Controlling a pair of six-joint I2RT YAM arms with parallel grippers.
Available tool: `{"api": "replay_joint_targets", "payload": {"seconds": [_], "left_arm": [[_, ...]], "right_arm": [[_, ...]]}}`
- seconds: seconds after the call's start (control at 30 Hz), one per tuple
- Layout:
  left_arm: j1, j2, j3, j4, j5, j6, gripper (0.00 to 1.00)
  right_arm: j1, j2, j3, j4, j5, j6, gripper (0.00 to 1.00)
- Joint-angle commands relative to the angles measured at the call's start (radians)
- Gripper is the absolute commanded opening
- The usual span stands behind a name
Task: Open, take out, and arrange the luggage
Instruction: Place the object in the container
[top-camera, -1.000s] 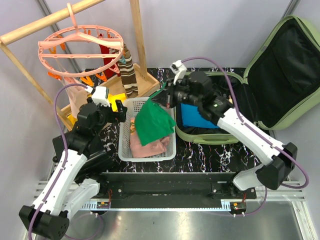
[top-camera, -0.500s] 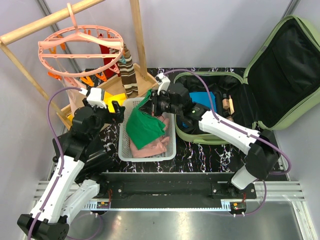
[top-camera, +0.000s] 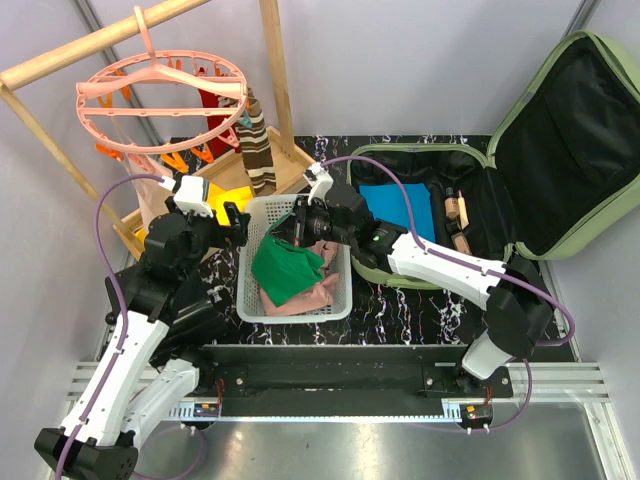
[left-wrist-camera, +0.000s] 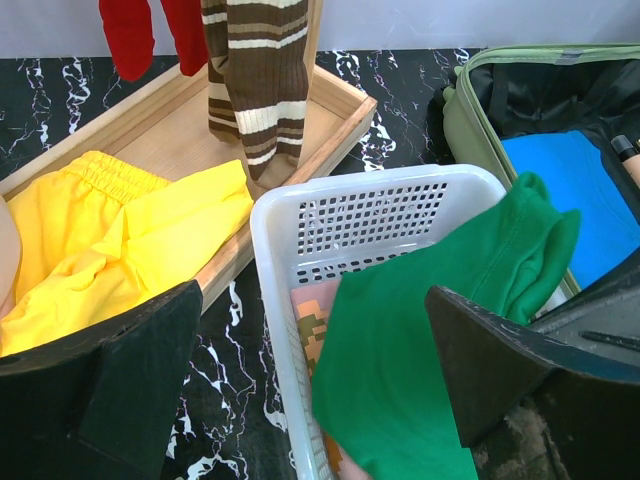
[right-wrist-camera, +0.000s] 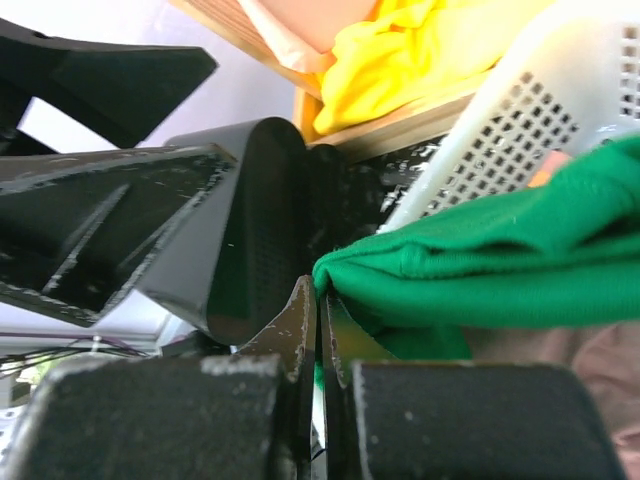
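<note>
The luggage (top-camera: 580, 130) lies open at the right, its lid leaning back and showing black lining; its green rim (left-wrist-camera: 460, 120) also shows in the left wrist view. A blue garment (top-camera: 395, 205) lies inside it. My right gripper (top-camera: 298, 225) is shut on the edge of a green cloth (top-camera: 285, 268), pinched between its tips (right-wrist-camera: 320, 290). The cloth (left-wrist-camera: 420, 340) hangs into the white basket (top-camera: 250, 290) on top of a pink garment (top-camera: 320, 295). My left gripper (top-camera: 235, 222) stands open just left of the basket's back corner, nothing between its fingers (left-wrist-camera: 150, 350).
A wooden tray (top-camera: 290, 160) behind the basket holds a yellow garment (left-wrist-camera: 120, 220). A round pink clip hanger (top-camera: 160, 95) hangs from a wooden rack, with a brown striped sock (top-camera: 257, 150) below. Small bottles (top-camera: 455, 210) stand along the suitcase's right side.
My right gripper has carried the green cloth left and down from the suitcase's edge to the basket, and the cloth now rests in it. The left arm shifted slightly early on.
</note>
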Motion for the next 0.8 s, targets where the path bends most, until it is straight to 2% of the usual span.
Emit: {"api": "replay_joint_targets", "payload": {"seconds": [0.0, 0.17, 0.4, 0.43, 0.47, 0.5, 0.53, 0.6, 0.63, 0.7, 0.73, 0.77], "left_arm": [[-0.001, -0.016, -0.009, 0.037, -0.017, -0.001, 0.99], [0.0, -0.011, -0.01, 0.037, -0.017, -0.002, 0.99], [-0.001, 0.006, -0.01, 0.035, -0.009, -0.005, 0.99], [-0.001, 0.009, -0.01, 0.035, -0.006, -0.004, 0.99], [-0.001, 0.015, -0.01, 0.035, -0.003, -0.004, 0.99], [-0.001, 0.018, -0.009, 0.034, -0.002, -0.002, 0.99], [0.0, 0.021, -0.007, 0.029, 0.003, -0.002, 0.99], [-0.001, 0.032, -0.006, 0.029, 0.008, -0.002, 0.99], [-0.001, 0.032, -0.006, 0.028, 0.011, -0.004, 0.99], [-0.001, 0.041, -0.006, 0.029, 0.018, -0.005, 0.99], [-0.001, 0.041, -0.004, 0.031, 0.021, -0.005, 0.99], [-0.001, 0.044, -0.004, 0.029, 0.025, -0.007, 0.99]], "right_arm": [[0.013, -0.023, 0.037, 0.128, 0.039, 0.066, 0.0], [0.019, -0.038, -0.048, 0.161, 0.102, 0.106, 0.0], [0.018, -0.032, -0.146, 0.018, 0.266, 0.032, 0.0], [0.018, -0.034, -0.15, -0.021, 0.277, 0.035, 0.03], [0.019, -0.04, -0.157, -0.037, 0.297, 0.034, 0.09], [0.019, -0.055, -0.172, -0.051, 0.308, 0.032, 0.23], [0.018, -0.067, -0.18, -0.077, 0.321, 0.018, 0.29], [0.018, -0.104, -0.183, -0.106, 0.346, -0.012, 0.35], [0.019, -0.114, -0.181, -0.144, 0.346, -0.056, 0.42], [0.019, -0.126, -0.167, -0.166, 0.3, -0.11, 0.49], [0.019, -0.123, -0.157, -0.205, 0.248, -0.161, 0.8], [0.019, -0.112, -0.148, -0.232, 0.224, -0.181, 0.86]]}}
